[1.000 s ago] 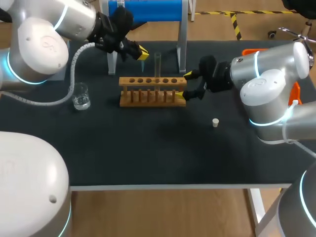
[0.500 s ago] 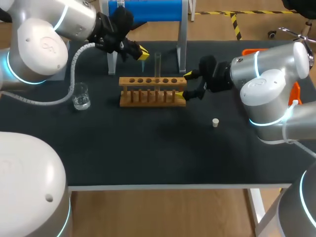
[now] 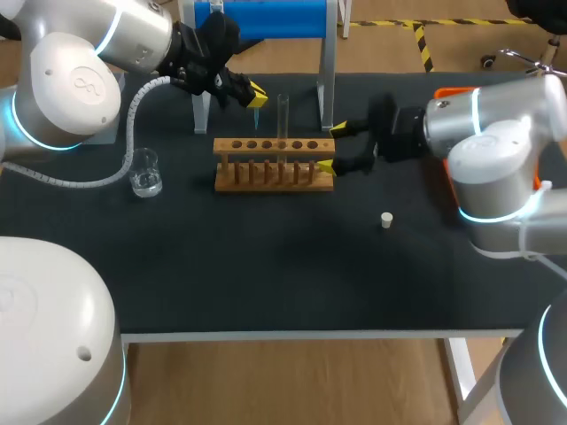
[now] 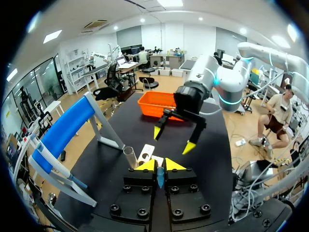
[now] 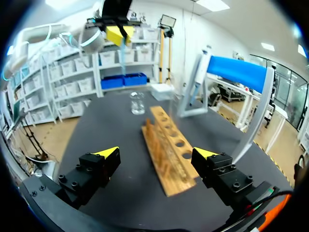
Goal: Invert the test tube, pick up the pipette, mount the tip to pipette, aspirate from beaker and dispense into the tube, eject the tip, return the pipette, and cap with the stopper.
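A clear test tube (image 3: 283, 117) stands upright in the wooden rack (image 3: 275, 165) at the table's back middle. My left gripper (image 3: 253, 93) hangs just behind and left of the rack, shut on a thin blue pipette tip (image 3: 255, 115) that points down; in its own view the left gripper (image 4: 159, 166) shows the tip between its yellow ends, with the tube (image 4: 130, 157) just beside. My right gripper (image 3: 332, 148) stands open at the rack's right end, its fingers either side of that end (image 5: 166, 150). The pipette (image 5: 197, 84) hangs on the blue stand (image 3: 266, 18).
A glass beaker (image 3: 144, 173) stands left of the rack. A small white stopper (image 3: 386, 220) lies on the black mat right of centre. The stand's metal legs (image 3: 326, 88) rise just behind the rack. An orange bin (image 3: 447, 92) sits at the back right.
My right arm's body has swung back to the right while its open gripper stays at the rack's end. The left arm has not moved.
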Controlling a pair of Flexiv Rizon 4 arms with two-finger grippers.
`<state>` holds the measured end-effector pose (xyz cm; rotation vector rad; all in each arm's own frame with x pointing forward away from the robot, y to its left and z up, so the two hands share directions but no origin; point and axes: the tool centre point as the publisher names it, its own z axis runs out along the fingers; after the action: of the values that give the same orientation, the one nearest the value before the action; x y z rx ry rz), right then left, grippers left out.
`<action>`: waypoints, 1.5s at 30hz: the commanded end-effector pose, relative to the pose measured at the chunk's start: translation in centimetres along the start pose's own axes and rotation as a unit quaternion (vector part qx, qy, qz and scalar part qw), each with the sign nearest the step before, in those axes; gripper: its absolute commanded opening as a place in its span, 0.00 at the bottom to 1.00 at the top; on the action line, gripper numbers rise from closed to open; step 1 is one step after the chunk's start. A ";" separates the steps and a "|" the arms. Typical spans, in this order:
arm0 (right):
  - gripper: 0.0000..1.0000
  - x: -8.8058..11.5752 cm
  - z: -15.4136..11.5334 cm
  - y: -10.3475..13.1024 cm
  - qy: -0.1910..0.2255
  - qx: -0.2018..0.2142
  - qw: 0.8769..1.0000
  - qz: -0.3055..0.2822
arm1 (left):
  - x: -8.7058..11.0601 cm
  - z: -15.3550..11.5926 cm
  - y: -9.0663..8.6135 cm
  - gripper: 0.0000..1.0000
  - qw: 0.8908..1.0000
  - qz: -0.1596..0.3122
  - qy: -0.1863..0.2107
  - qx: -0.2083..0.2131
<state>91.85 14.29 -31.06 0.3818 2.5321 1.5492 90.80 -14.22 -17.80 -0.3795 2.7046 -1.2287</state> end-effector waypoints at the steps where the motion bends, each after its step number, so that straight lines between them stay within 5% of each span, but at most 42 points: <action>1: 1.00 1.0 -3.7 0.7 0.017 -0.051 0.999 -0.006 | -0.1 -0.1 -0.1 0.00 1.000 0.000 0.001 -0.003; 10: 1.00 3.4 -5.0 4.0 0.086 -0.147 0.985 -0.032 | -0.1 -0.1 -0.1 0.00 1.000 0.000 0.001 -0.003; 22: 1.00 5.6 -3.6 7.8 0.130 -0.220 0.965 -0.058 | -0.1 -0.1 -0.1 0.00 1.000 0.000 0.001 -0.003; 45: 1.00 6.3 2.2 12.3 0.180 -0.211 0.959 -0.058 | -0.1 -0.1 -0.1 0.00 1.000 0.000 0.001 -0.003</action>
<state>87.42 22.48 -20.89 -0.1058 2.2962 2.2020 90.76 -14.21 -17.82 -0.3797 2.7025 -1.2284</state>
